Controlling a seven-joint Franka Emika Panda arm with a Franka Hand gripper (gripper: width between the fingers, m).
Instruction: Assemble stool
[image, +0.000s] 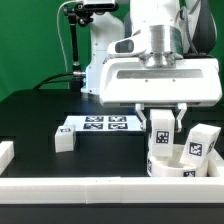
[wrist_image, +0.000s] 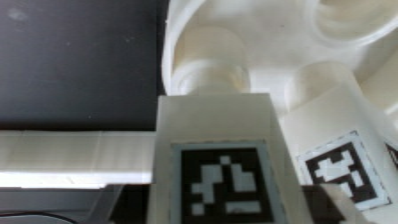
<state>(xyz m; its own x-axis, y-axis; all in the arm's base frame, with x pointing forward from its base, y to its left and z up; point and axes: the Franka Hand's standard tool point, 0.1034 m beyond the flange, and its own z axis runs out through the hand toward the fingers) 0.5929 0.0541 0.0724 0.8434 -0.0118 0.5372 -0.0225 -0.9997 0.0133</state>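
The fingers (image: 147, 114) are closed on a leg (image: 161, 132) of the stool, one on each side of it, and hold it upright with its black-and-white tag facing the exterior camera. In the wrist view this leg (wrist_image: 217, 130) fills the middle of the picture. Its blocky body carries a tag, and its narrower rounded end meets the moulded inner face of the disc (wrist_image: 302, 40). Whether that end is seated there or only touching, I cannot tell. The fingertips show at the bottom of the wrist view, one on each side of the leg.

The disc (image: 168, 169) lies on the black desk (image: 40, 115) under the held leg, near the exterior view's right edge and just behind the front rail (image: 90, 192). A second leg (image: 201, 143) rises from the disc at the exterior view's right, just beside the held one and a little tilted, with a tag on its near face. In the wrist view a tagged white face (wrist_image: 349, 166) sits just beside the held leg, but I cannot tell which part it belongs to.

The third leg (image: 65, 139) lies on the desk well apart, towards the exterior view's left, touching or nearly touching the end of the marker board (image: 105, 123). A short piece of side rail (image: 5, 152) shows at the exterior view's left edge. Above the fingers the wide white wrist housing (image: 160, 80) hangs over the disc.
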